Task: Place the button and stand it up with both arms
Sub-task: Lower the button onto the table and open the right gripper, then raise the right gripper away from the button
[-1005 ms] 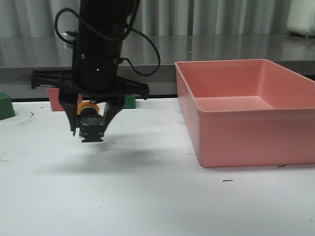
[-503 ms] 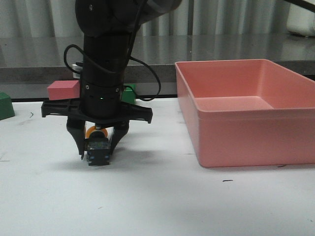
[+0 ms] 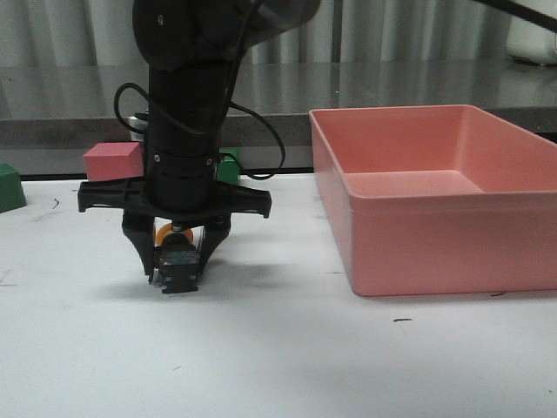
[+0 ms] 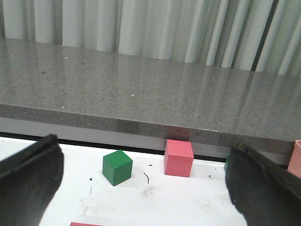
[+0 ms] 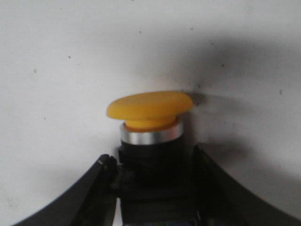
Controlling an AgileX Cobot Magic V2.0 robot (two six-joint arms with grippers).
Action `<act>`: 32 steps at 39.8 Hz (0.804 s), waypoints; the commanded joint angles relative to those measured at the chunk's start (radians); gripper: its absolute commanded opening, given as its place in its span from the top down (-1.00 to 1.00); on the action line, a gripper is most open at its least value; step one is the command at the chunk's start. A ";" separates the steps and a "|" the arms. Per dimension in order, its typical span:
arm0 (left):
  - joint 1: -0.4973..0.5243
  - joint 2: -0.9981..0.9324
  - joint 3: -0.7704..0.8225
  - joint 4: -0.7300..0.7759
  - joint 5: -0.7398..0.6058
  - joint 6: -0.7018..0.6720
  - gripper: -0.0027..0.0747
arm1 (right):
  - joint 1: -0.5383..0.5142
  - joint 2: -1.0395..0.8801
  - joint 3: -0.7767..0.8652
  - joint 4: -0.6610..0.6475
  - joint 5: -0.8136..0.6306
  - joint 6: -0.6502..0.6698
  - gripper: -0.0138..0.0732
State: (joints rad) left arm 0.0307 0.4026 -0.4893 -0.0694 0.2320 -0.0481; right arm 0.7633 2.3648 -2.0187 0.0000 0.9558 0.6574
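Note:
The button (image 3: pixel 177 266), with a dark body and an orange cap, is pinched between the fingers of my right gripper (image 3: pixel 177 261), left of the table's centre. It hangs just over the white table, and I cannot tell if it touches. In the right wrist view the yellow-orange cap (image 5: pixel 149 109) and its silver collar stick out past the fingertips, and the right gripper (image 5: pixel 155 183) is shut on the black body. My left gripper (image 4: pixel 141 188) is open with nothing between its fingers (image 4: pixel 28 179); this arm does not show in the front view.
A large pink bin (image 3: pixel 435 200) stands on the right of the table. Behind the right arm are a pink cube (image 3: pixel 111 161) and a green cube (image 3: pixel 228 167), with a green block (image 3: pixel 10 187) at the left edge. The left wrist view shows a green cube (image 4: pixel 117 167) and pink cube (image 4: pixel 178 157) below a grey ledge.
My right gripper has come down toward the table with the button and shifted slightly right. In the last half second it sank only a little.

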 commanded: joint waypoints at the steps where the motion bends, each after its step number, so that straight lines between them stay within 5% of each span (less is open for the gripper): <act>1: -0.007 0.014 -0.036 -0.002 -0.067 -0.002 -0.80 | -0.003 -0.054 -0.025 -0.010 -0.019 0.002 -0.18; 7: -0.007 0.014 -0.036 -0.002 -0.067 -0.002 -0.80 | -0.003 -0.058 -0.044 -0.010 -0.007 0.002 -0.58; 15: -0.007 0.014 -0.036 -0.002 -0.067 -0.002 -0.80 | -0.003 -0.060 -0.152 -0.011 0.086 -0.011 -0.55; 19: -0.007 0.014 -0.036 -0.002 -0.067 -0.002 -0.80 | -0.003 -0.060 -0.212 -0.015 0.142 -0.031 -0.34; 25: -0.007 0.014 -0.036 -0.002 -0.067 -0.002 -0.80 | -0.003 -0.060 -0.265 -0.015 0.192 -0.031 0.30; 32: -0.007 0.014 -0.036 -0.002 -0.067 -0.002 -0.80 | -0.003 -0.061 -0.299 -0.015 0.238 -0.032 0.82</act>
State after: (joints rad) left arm 0.0307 0.4026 -0.4893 -0.0694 0.2325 -0.0481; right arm 0.7633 2.3769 -2.2704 0.0000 1.1815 0.6410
